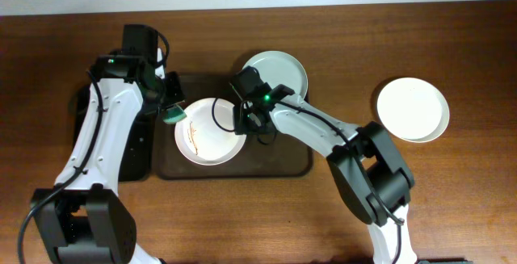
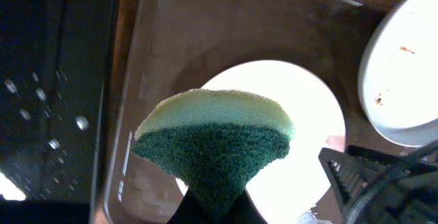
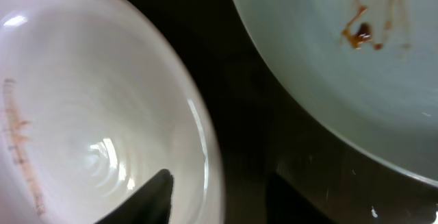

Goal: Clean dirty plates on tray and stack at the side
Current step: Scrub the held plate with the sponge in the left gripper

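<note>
Overhead: the left gripper (image 1: 172, 112) is clamped on a coarse green sponge (image 1: 171, 119). Just beside it, a glossy smeared white plate (image 1: 208, 137) lies in the dark tray (image 1: 279, 164).

Left wrist: the sponge is held above that plate.

Right wrist: the right gripper (image 3: 219, 179) is spread astride the plate's rim, apparently without contact. A stained mint plate (image 3: 328, 66) lies to its right.
</note>
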`<control>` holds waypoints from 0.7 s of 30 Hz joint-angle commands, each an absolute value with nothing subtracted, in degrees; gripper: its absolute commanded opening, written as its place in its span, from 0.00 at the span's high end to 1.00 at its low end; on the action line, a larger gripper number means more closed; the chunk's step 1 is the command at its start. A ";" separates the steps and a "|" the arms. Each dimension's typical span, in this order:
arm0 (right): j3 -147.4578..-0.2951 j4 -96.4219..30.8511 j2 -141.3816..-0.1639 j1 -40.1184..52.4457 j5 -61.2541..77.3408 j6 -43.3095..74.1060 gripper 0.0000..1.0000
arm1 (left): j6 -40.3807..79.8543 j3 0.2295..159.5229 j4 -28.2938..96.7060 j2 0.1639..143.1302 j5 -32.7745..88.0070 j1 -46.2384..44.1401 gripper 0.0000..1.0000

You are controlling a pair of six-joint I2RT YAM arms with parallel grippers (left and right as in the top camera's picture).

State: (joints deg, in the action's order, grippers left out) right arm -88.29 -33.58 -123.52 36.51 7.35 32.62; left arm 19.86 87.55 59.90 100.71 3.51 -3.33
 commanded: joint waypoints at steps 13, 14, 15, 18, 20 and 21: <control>-89.03 -32.38 -124.20 34.39 20.47 28.60 0.96 | 12.12 69.34 43.68 100.38 5.85 -6.33 0.99; -88.92 -32.40 -124.20 34.04 21.52 27.73 0.96 | 9.65 69.34 43.22 100.38 6.35 -6.33 0.99; -88.79 -32.67 -124.20 33.80 21.74 27.64 0.96 | 4.36 69.34 42.28 100.38 9.58 -6.33 0.99; -88.68 -32.60 -124.20 33.71 21.67 27.64 0.96 | 2.50 69.34 42.06 100.71 9.41 -6.33 1.00; -88.68 -32.58 -124.20 33.69 21.39 27.64 0.96 | 2.55 69.34 42.24 102.28 9.23 -6.35 1.00; -88.68 -32.56 -124.20 33.69 20.99 27.66 0.96 | 3.73 69.34 42.54 103.44 9.23 -6.35 1.00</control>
